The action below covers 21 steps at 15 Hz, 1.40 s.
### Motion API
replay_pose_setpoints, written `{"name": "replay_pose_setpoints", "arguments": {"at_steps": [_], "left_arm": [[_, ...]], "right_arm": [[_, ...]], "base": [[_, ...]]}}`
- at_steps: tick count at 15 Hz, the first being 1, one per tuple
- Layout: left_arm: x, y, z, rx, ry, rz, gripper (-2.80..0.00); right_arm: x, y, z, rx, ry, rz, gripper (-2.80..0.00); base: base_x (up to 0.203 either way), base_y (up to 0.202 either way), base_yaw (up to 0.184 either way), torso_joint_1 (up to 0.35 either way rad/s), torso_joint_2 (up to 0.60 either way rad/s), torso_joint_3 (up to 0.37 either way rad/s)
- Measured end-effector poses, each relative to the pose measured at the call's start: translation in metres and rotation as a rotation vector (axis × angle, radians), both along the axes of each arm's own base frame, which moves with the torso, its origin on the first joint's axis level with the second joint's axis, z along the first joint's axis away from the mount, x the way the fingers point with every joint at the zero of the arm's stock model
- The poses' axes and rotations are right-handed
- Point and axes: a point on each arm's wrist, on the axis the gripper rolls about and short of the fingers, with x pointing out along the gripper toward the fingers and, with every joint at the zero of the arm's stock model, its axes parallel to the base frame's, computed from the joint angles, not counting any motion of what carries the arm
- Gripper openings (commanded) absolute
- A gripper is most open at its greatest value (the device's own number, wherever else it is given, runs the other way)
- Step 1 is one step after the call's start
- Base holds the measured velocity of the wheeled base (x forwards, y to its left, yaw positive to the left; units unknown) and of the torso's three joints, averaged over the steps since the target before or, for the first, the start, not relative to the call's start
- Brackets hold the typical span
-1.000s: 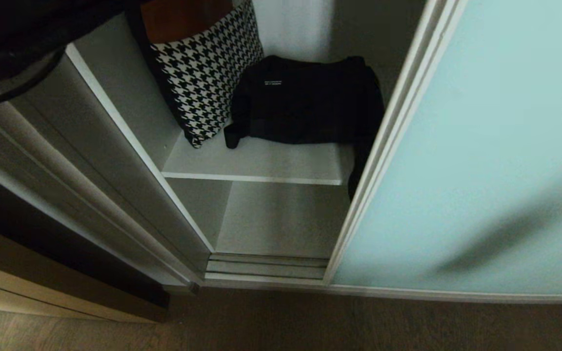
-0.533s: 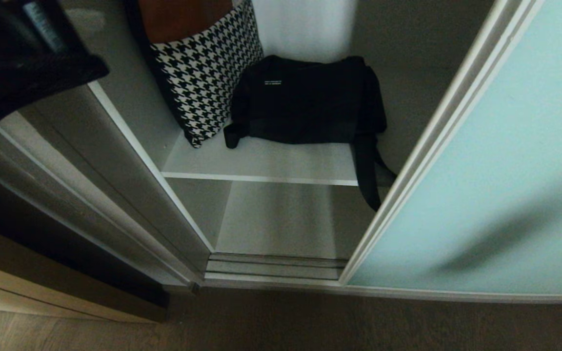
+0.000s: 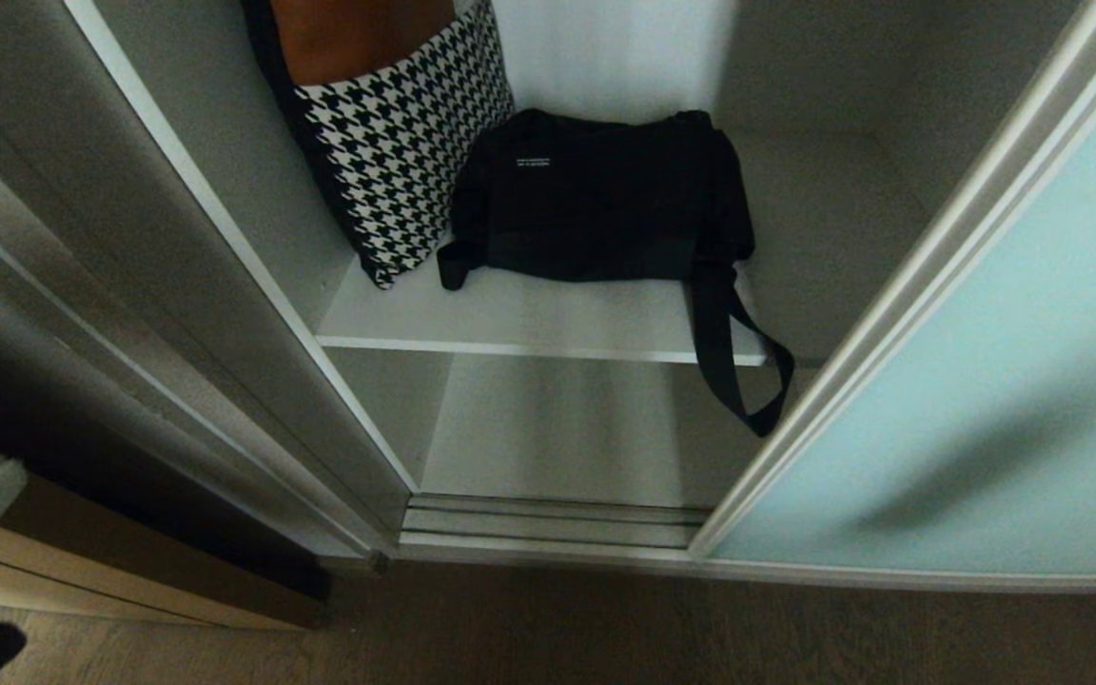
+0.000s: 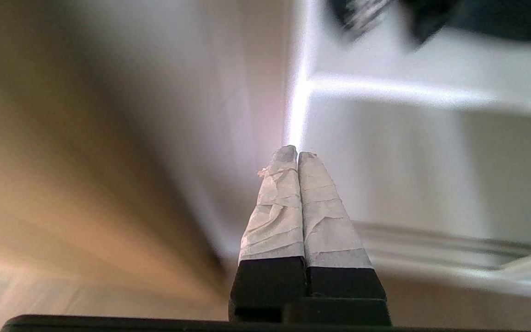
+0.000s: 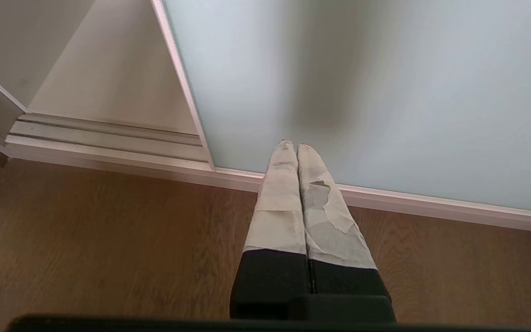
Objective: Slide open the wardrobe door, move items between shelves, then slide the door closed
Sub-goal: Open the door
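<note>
Both end effectors, left [image 4: 297,154] and right [image 5: 292,146], are pressed together, holding nothing. Black bag [image 3: 605,195] sits on the upper shelf [image 3: 529,319] beside the houndstooth cushion [image 3: 401,143], strap [image 3: 733,366] dangling over the shelf edge, near the sliding door [image 3: 1005,400].

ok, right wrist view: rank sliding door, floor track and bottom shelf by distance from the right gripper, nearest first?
1. sliding wardrobe door: just ahead of the shut right gripper.
2. floor track: off to the side, at the opening.
3. bottom shelf: behind the track, inside.
</note>
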Motion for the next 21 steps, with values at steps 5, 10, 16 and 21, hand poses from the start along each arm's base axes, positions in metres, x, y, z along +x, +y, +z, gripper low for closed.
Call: {"name": "replay_pose_setpoints", "arguments": {"at_steps": [5,10,16,21], "left_arm": [[-0.042,0.016,-0.060,-0.004,-0.031,0.141,-2.80],[-0.052,0.015,-0.080,-0.003,0.006,0.032,-2.80],[-0.054,0.020,-0.082,-0.008,0.012,0.257,-2.80],[-0.059,0.023,-0.082,0.041,0.024,0.494,-2.80]], "right_arm": [[0.000,0.000,0.000,0.001,0.000,0.000,-2.80],[0.000,0.000,0.000,0.000,0.000,0.000,-2.80],[0.000,0.000,0.000,0.000,0.000,0.000,-2.80],[0.000,0.000,0.000,0.000,-0.001,0.000,-2.80]], "base": [[0.000,0.000,0.000,0.000,0.00,0.000],[0.000,0.000,0.000,0.000,0.00,0.000],[0.000,0.000,0.000,0.000,0.00,0.000],[0.000,0.000,0.000,0.000,0.00,0.000]]}}
